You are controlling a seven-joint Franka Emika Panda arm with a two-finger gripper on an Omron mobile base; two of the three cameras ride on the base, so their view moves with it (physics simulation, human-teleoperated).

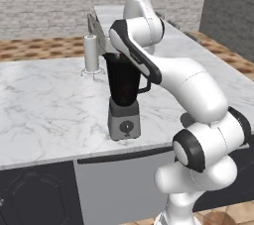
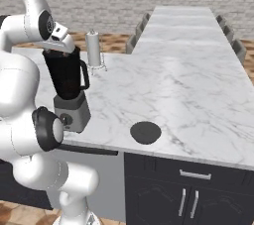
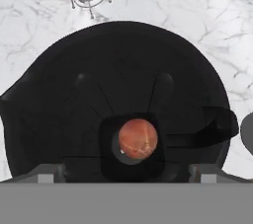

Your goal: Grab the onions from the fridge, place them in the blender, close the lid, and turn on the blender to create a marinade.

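Looking straight down the gripper [image 3: 126,171], the hand view shows one onion [image 3: 138,138] resting at the bottom of the blender [image 1: 123,97] jar, directly below the hand. The jaws stand wide apart and hold nothing. With the jar's mouth uncovered, the next move likely turns on the lid [image 2: 145,132], which lies flat on the counter [image 2: 198,85] well off to the arm's right, near the front edge. The hand would need to rise clear of the rim, then swing right and down.
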